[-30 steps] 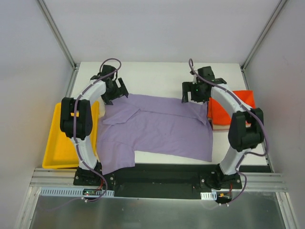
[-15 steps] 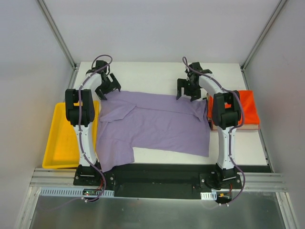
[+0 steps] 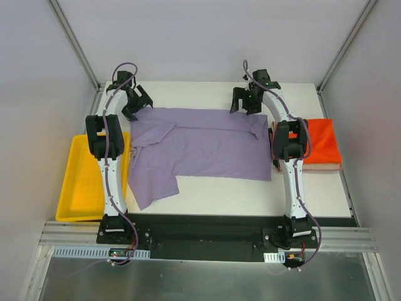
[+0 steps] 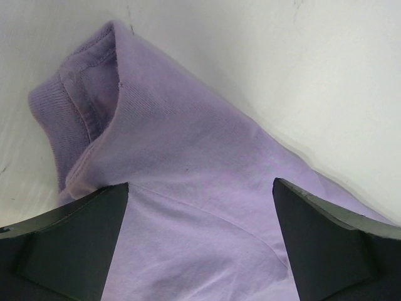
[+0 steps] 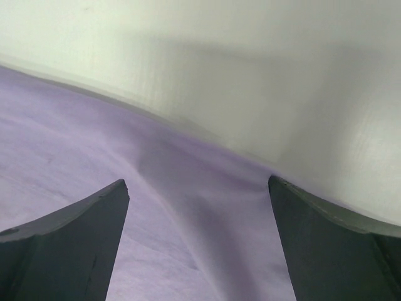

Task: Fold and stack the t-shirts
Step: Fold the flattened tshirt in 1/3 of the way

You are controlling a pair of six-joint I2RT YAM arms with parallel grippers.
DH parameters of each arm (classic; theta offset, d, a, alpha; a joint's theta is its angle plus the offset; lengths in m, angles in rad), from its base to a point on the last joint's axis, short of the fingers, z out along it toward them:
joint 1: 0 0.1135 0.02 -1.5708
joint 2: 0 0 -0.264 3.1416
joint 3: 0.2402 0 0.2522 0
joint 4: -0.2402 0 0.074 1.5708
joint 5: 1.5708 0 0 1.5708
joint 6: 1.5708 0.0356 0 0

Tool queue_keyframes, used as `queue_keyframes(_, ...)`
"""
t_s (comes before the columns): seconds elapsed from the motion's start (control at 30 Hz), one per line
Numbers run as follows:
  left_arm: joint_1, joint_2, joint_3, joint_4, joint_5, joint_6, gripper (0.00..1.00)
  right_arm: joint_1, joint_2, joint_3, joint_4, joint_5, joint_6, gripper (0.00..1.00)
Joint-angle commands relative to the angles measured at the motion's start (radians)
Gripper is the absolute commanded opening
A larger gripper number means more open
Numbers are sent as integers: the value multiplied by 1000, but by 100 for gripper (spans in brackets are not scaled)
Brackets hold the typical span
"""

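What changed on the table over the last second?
Both arms stretched toward the far edge. The left gripper and right gripper moved away from the bases with jaws open. The purple t-shirt slid with them, away from the near edge. No grasp or release is visible. The orange folded shirt and yellow tray stayed put.

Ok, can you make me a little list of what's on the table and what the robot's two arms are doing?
shirt to fold: purple t-shirt, lying on the white table, a bit wrinkled, partly folded
folded shirt: orange folded shirt, at the table's right edge
tray: yellow plastic tray, beside the table's left edge
left jaws: open, at the purple t-shirt's far left corner
right jaws: open, at its far right corner
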Motion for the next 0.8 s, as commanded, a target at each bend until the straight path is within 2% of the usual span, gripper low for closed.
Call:
queue_keyframes(0.0,11,43,30,-1,30,8,99,-48,-37,32,60,-19,-28,96)
queue_keyframes(0.17,11,22,21,-1,45,40,99,-46,-194,-64,60,87,-21,96)
queue_keyframes(0.27,11,17,-1,1,64,77,99,-48,-284,-193,57,177,54,99)
queue_keyframes(0.33,11,17,-10,2,80,94,99,-48,-320,-254,34,237,113,95)
queue_keyframes(0.53,9,20,-33,33,127,103,99,-46,-305,-291,-38,297,203,81)
queue_keyframes(0.63,12,22,-42,42,139,96,99,-48,-283,-277,-55,369,214,78)
queue_keyframes(0.77,20,17,-56,56,143,83,99,-49,-254,-262,-62,381,222,73)
